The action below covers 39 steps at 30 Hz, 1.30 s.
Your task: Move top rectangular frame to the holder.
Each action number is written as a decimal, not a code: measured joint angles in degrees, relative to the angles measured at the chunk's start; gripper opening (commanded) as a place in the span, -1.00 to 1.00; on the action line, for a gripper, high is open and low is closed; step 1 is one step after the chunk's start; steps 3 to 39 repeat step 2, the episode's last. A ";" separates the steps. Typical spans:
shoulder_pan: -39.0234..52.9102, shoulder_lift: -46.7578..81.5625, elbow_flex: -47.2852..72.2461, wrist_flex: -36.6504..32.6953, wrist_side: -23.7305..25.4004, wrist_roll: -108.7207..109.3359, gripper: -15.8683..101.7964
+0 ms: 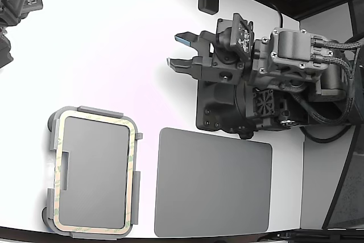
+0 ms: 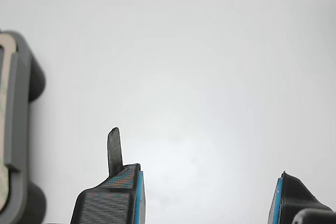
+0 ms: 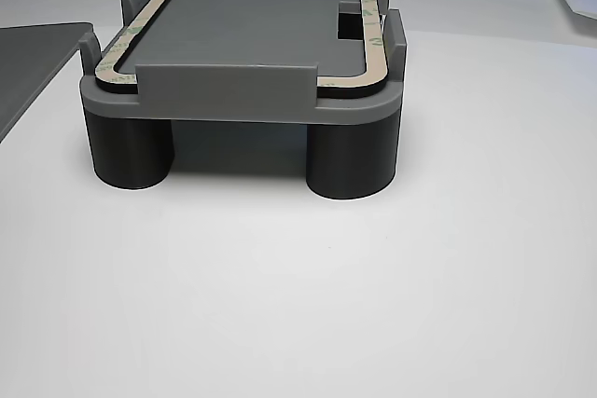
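Lying seated in the one holder point(image 1: 52, 140), inside its raised edge tabs, is a single rectangular frame point(image 1: 133, 157), tan with greenish marks. One dark grey mat point(image 1: 213, 183) lies flat just beside the holder, on the exterior view's right. One gripper point(image 1: 177, 51) hangs over the bare white table point(image 1: 102, 49), well apart from the holder, its two blue-padded fingers point(image 2: 137, 192) spread wide, holding and touching nothing.

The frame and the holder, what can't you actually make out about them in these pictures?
- Frame: whether more frames lie stacked beneath; holder tabs hide its edge in the exterior and other views.
- Holder: wrist view's edge cuts off all but one side.
- Mat: cut by the other view's edge.
- Gripper: wrist view's edge cuts off its finger bases.
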 measured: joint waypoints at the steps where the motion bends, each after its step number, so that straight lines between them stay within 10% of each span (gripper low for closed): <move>1: 0.00 0.00 0.00 0.00 0.00 0.00 0.97; 39: 0.00 0.00 0.00 0.00 0.00 0.00 0.97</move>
